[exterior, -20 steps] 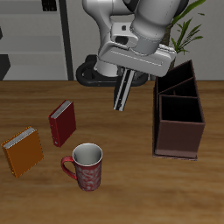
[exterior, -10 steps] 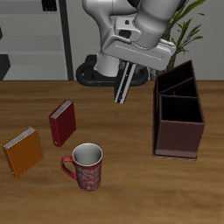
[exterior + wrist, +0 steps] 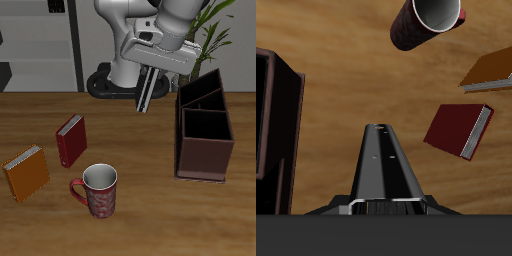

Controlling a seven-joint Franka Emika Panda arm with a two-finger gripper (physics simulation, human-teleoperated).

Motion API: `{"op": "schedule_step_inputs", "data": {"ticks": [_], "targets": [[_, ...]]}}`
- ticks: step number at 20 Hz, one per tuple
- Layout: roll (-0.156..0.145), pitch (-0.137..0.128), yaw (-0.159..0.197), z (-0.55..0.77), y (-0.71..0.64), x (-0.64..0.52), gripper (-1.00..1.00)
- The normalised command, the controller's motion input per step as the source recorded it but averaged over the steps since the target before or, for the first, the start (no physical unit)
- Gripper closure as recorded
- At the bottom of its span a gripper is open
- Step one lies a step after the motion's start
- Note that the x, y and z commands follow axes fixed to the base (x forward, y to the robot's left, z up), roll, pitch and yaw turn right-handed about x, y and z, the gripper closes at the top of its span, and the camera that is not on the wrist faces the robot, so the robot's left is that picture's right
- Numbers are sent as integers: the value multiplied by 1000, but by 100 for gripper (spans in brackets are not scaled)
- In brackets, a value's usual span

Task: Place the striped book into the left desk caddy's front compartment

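My gripper [image 3: 154,68] is shut on the striped book [image 3: 147,92], a thin black-and-white striped book that hangs from it, tilted, well above the table. In the wrist view the book [image 3: 387,170] juts out from between the fingers. The left desk caddy [image 3: 204,130] is a dark maroon-brown box with more than two compartments, standing on the table beside and below the book; its wall shows in the wrist view [image 3: 276,120]. The book is apart from the caddy, held higher than its rim.
A red book [image 3: 70,140] and an orange book [image 3: 26,172] lie on the table away from the caddy. A patterned mug [image 3: 98,190] stands near the table's front edge. A plant [image 3: 212,40] rises behind the caddy.
My gripper has risen and moved toward the caddy with the striped book in it. Nothing else has moved.
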Motion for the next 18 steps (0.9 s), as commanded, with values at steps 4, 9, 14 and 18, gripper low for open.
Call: {"op": "schedule_step_inputs", "data": {"ticks": [4, 9, 14, 18], "targets": [[-2, -19, 10, -92, 164, -456, 100], [-44, 5, -30, -53, 14, -286, 100], [19, 17, 4, -94, 214, -257, 100], [40, 18, 17, -86, 271, -159, 100]]}}
